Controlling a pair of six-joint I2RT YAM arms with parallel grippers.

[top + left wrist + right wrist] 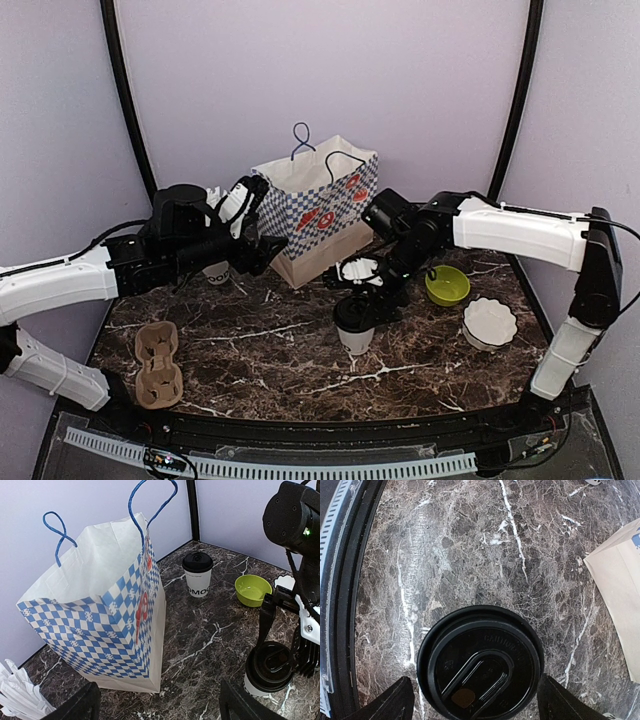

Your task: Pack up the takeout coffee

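Observation:
One takeout coffee cup [355,325] with a black lid [480,665] stands mid-table; the left wrist view shows it too [267,669]. My right gripper [357,292] hovers right over it, open, its fingers [397,700] flanking the lid [477,700] with slim gaps. A second lidded takeout coffee cup [197,575] stands at the back near the corner, hidden by the right arm in the top view. The blue-checked paper bag [318,210] stands upright and open at the back centre. Left of the bag, my left gripper [255,252] is open and empty [160,705], facing the bag's corner [150,680].
A lime-green bowl [447,285] and a white scalloped bowl [490,322] sit at the right. A cardboard cup carrier [157,365] lies at front left. A cup of white straws [20,695] stands under my left arm. Purple walls close the back and sides.

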